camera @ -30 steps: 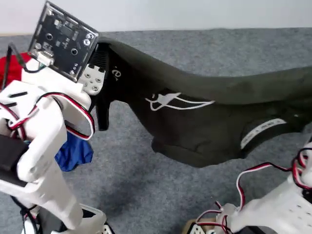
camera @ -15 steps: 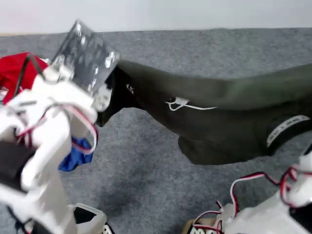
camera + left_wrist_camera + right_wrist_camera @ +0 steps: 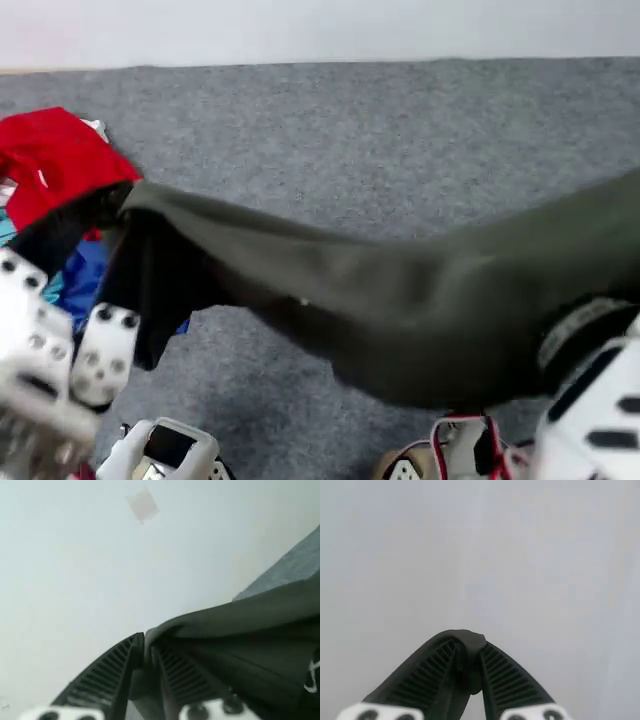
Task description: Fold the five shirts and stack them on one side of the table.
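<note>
A dark green shirt (image 3: 400, 310) hangs stretched in the air above the grey table (image 3: 350, 130), spanning from the left arm (image 3: 60, 370) at the near left to the right arm (image 3: 600, 410) at the near right, while a red shirt (image 3: 55, 160) lies crumpled at the left edge, a blue shirt (image 3: 82, 275) just beside it.

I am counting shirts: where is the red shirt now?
In the high view, the red shirt lies at the far left, beside the blue shirt.
</note>
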Tool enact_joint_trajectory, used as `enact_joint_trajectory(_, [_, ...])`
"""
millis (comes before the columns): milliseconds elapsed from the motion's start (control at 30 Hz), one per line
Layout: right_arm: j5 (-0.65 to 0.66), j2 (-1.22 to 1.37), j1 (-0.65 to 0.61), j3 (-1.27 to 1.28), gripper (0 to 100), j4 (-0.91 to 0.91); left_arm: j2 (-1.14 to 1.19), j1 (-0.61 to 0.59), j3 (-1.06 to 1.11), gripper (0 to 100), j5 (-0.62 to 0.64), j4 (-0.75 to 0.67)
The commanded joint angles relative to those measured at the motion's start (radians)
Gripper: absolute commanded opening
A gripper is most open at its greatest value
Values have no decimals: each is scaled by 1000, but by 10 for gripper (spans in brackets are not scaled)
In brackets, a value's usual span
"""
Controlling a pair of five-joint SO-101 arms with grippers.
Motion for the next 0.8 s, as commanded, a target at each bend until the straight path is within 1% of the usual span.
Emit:
enact_joint_trajectory(0, [-6, -21, 12, -9, 9, -54, -20, -9, 2, 2, -8, 14])
enact_joint_trajectory(67, [-5, -27, 12, -9, 9, -59, -23, -41, 19, 2, -8, 14])
enact_joint_trajectory(200, [-5, -16, 13, 3, 9, -50, -44, -80, 150, 2, -8, 14])
enact_joint_trajectory(467, [3, 33, 13, 61, 9, -25, -110, -74, 532, 2, -8, 11])
enact_joint_trajectory(633, [26, 87, 8, 64, 9, 30, -109, -74, 670, 2, -8, 9])
enact_joint_trajectory(767, [28, 162, 7, 77, 9, 56, -109, -75, 769, 2, -8, -61])
